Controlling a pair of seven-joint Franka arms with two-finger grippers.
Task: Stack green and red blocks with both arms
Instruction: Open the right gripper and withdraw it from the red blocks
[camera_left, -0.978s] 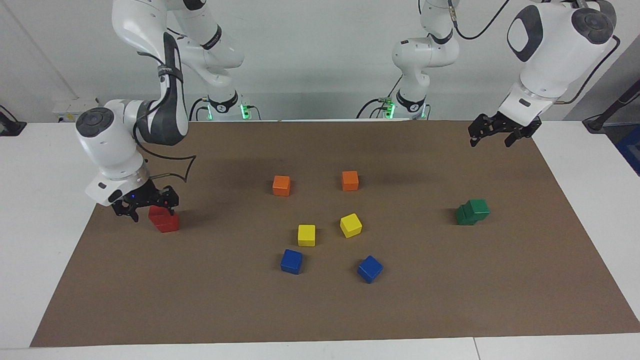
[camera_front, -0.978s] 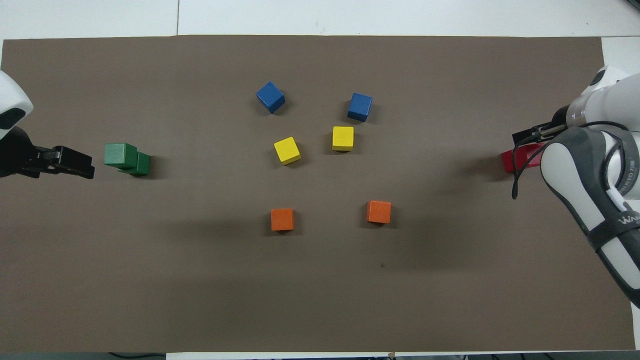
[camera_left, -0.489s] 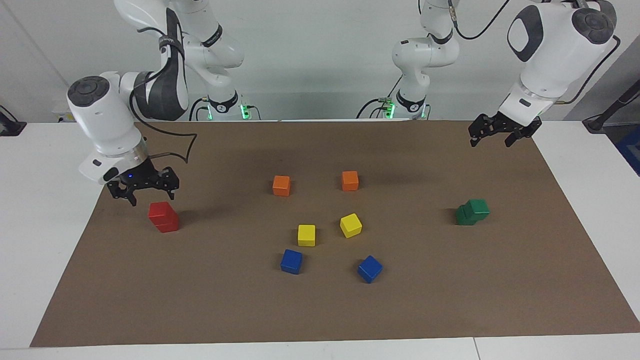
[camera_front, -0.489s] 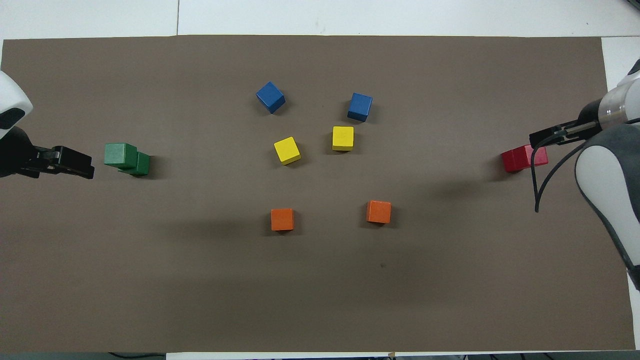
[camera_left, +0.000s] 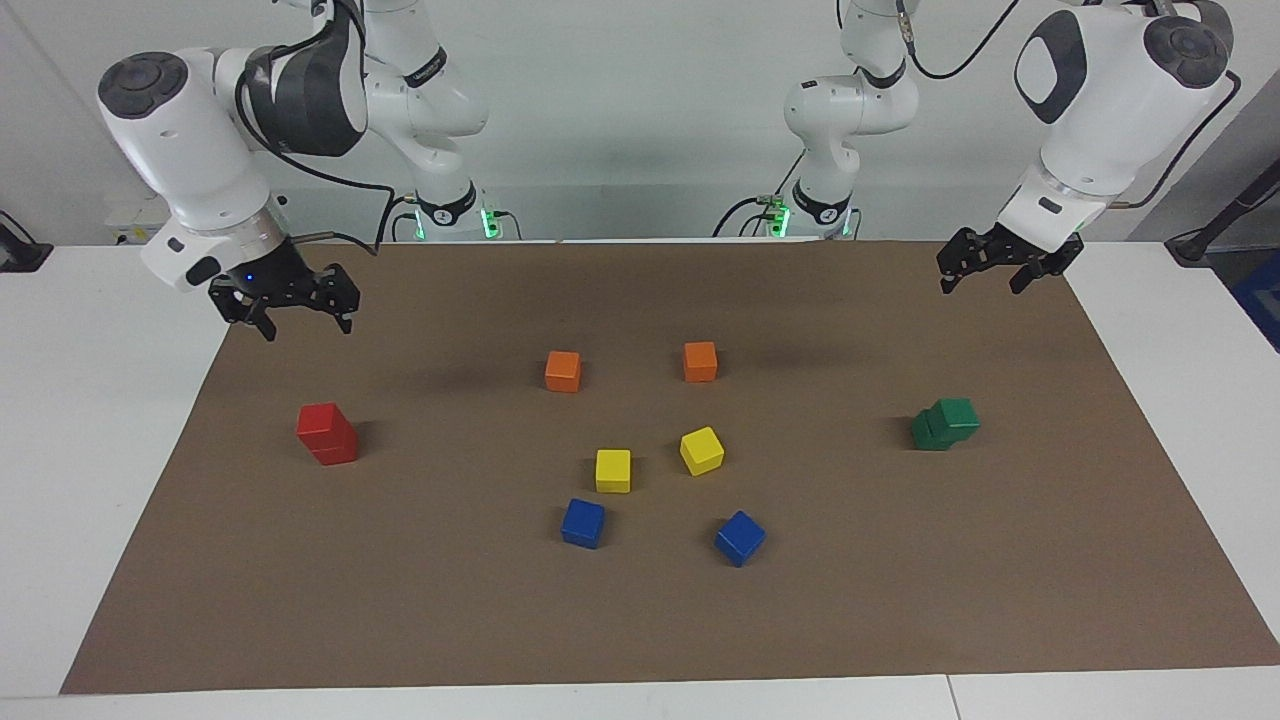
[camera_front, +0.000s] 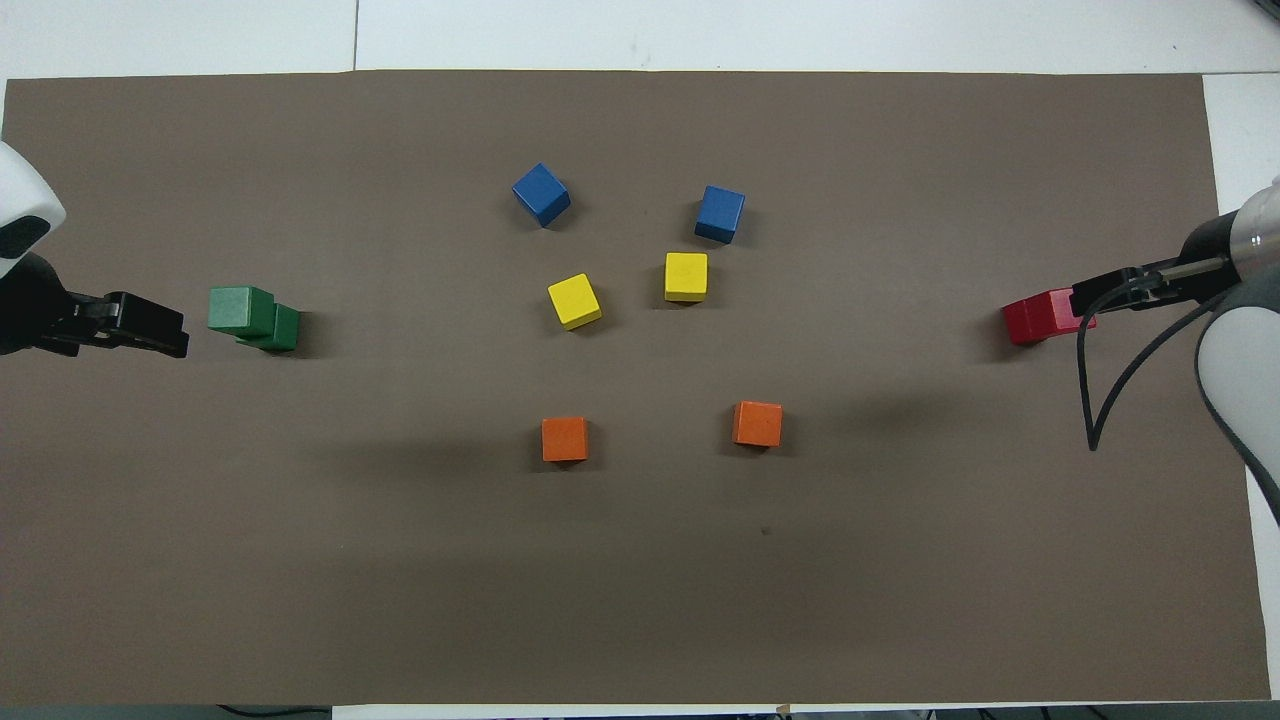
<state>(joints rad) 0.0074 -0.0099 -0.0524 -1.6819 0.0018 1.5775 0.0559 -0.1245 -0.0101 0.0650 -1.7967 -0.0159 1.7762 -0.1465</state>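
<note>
Two red blocks (camera_left: 327, 433) stand stacked near the right arm's end of the brown mat, the upper one slightly offset; they also show in the overhead view (camera_front: 1035, 318). Two green blocks (camera_left: 945, 423) stand stacked near the left arm's end, the upper one shifted sideways on the lower; they also show in the overhead view (camera_front: 250, 315). My right gripper (camera_left: 305, 328) hangs open and empty in the air, above the mat's corner and clear of the red stack; it also shows in the overhead view (camera_front: 1088, 299). My left gripper (camera_left: 978, 286) waits open and empty, raised over its end of the mat; it also shows in the overhead view (camera_front: 170, 335).
In the middle of the brown mat (camera_left: 640, 620) lie two orange cubes (camera_left: 563, 371) (camera_left: 700, 361), two yellow cubes (camera_left: 613, 470) (camera_left: 702, 450) and two blue cubes (camera_left: 583, 523) (camera_left: 740, 538). White table surrounds the mat.
My right gripper has let go of the upper red block, risen and drawn back toward the robots' side. The red stack stays standing. The left arm has not moved.
</note>
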